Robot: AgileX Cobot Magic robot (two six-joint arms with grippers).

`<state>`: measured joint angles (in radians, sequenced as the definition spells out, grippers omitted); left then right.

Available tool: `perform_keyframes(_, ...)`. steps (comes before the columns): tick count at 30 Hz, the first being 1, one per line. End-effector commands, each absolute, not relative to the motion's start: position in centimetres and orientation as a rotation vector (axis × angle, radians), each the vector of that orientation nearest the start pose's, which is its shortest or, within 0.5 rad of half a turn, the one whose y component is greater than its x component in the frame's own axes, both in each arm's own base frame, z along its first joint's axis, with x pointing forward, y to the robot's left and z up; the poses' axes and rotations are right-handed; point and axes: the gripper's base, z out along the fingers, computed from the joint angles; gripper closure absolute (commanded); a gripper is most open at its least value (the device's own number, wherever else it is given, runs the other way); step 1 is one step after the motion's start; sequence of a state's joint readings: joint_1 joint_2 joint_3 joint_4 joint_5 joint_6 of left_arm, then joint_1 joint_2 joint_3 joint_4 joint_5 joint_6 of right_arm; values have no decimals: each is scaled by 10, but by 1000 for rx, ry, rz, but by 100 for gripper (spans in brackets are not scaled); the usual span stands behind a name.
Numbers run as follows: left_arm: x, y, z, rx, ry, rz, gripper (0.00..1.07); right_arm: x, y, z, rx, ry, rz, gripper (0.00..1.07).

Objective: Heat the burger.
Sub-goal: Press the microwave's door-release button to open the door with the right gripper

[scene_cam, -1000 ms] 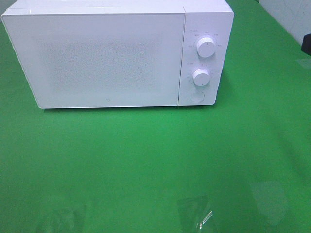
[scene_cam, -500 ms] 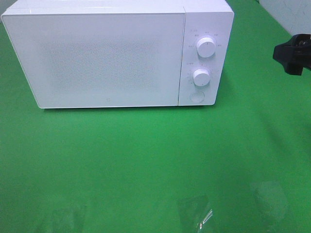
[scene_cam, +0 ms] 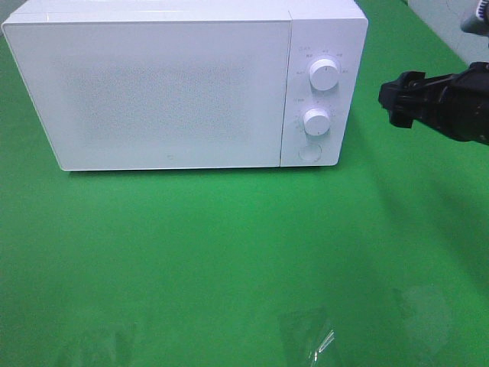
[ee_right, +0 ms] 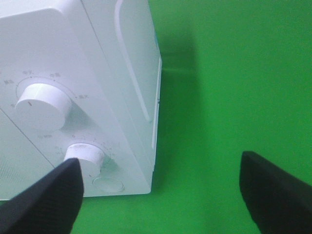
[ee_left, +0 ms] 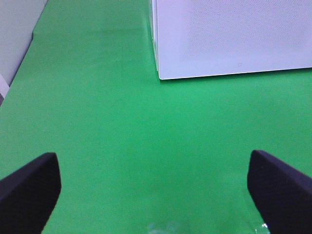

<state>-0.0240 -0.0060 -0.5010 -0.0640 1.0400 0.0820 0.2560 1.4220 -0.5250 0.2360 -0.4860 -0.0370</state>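
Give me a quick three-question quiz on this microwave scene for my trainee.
1. True or false: the microwave door is shut.
2. The right gripper hovers beside the microwave's: A) knob side, B) opposite side, C) top.
3. Fill in: the panel has ___ knobs above one round button.
Key: 1 true; 2 A; 3 two.

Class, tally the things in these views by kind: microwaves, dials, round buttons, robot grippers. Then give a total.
Microwave: 1
Dials: 2 (upper dial, lower dial)
Round button: 1
Grippers: 2 (left gripper, right gripper)
Total: 6
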Motion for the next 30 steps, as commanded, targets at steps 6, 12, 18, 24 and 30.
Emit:
perform_keyframes(6,-7,-5,279,110,1993,-44,10,263,95,194,60,1881,139,25)
perform_keyframes(12,-7,-5,279,110,1993,-44,10,255,123,183,43,1880,178,28)
perform_keyframes(18,-7,-5,279,110,1993,-44,10,248,140,171,20,1906,193,31)
perform_keyframes(24,-7,-5,279,110,1993,-44,10,242,151,160,284,1943,398,42)
perform_keyframes(30,-7,-5,279,110,1993,-44,10,242,151,160,508,1921,553,63)
